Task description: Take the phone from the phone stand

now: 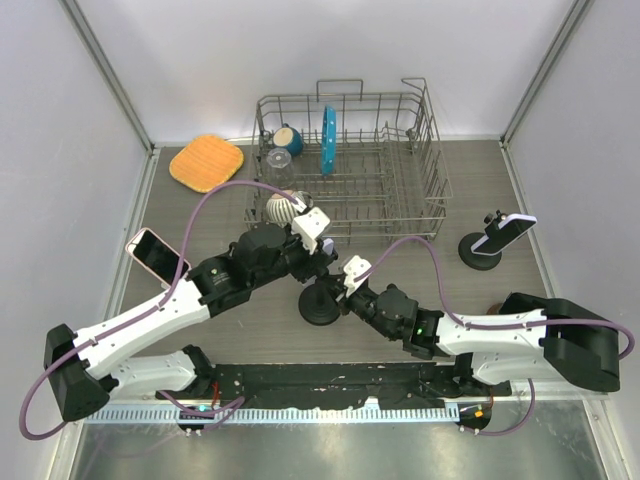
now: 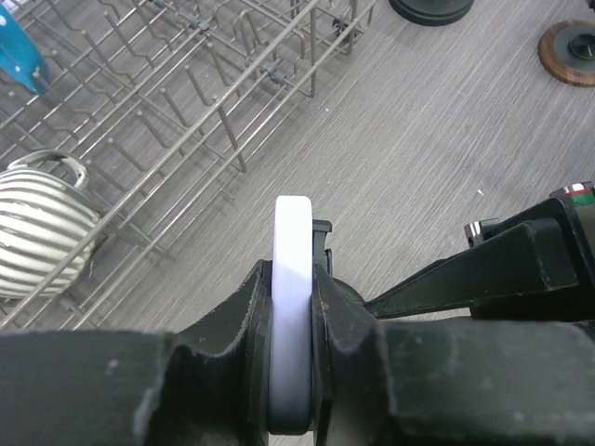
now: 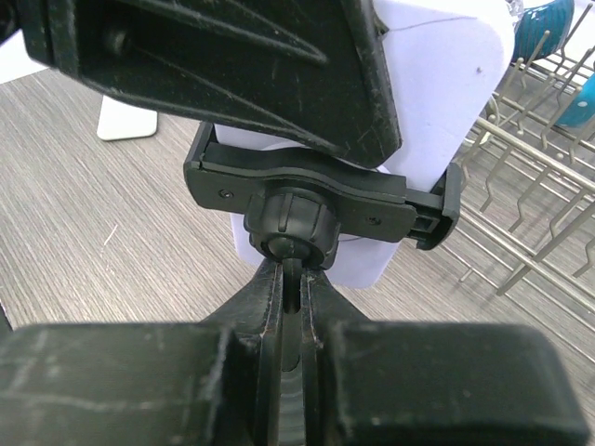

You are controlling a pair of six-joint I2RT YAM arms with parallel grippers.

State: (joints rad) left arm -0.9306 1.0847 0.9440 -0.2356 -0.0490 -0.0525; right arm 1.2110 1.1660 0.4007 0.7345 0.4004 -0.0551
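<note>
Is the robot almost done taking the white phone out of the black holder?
Not yet, roughly halfway. Done: both grippers have a grip. In hand: the left gripper is shut on the flat white phone, and the right gripper pinches the stem of the black plastic phone stand. Left to do: the stand's clamp grips the phone, so it needs pulling free.

The white phone [image 2: 291,279], slim with rounded corners, stands on edge, held in the cradle clamp of the black stand [image 1: 318,306]. The stand has a round base and a ball-jointed neck, and sits upright just in front of the rack [image 1: 436,175].
</note>
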